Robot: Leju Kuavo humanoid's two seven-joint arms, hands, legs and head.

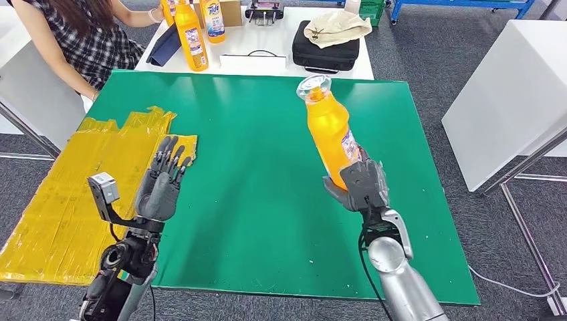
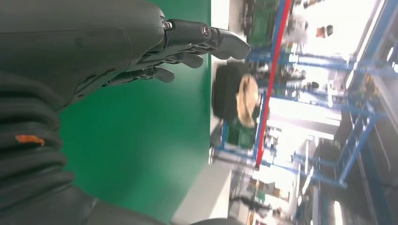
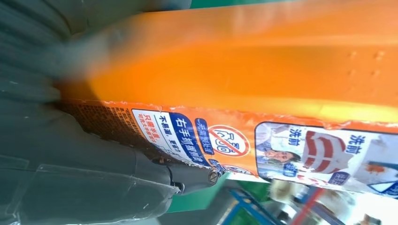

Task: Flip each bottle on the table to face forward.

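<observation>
Orange bottle (image 1: 329, 131) gripped near its base by right hand (image 1: 361, 186), tilted, clear cap on, left hand (image 1: 162, 180) fingers spread, empty

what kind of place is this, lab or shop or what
Most likely a robot test lab or workshop, not a shop: a green mat covers a work table, blue metal racks stand behind, and a person sits beside spare bottles.

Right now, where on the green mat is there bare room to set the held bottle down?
Bare green mat lies between the left robot hand and the right robot hand holding the bottle. Crowded: yellow sheet at left, white table behind.
</observation>
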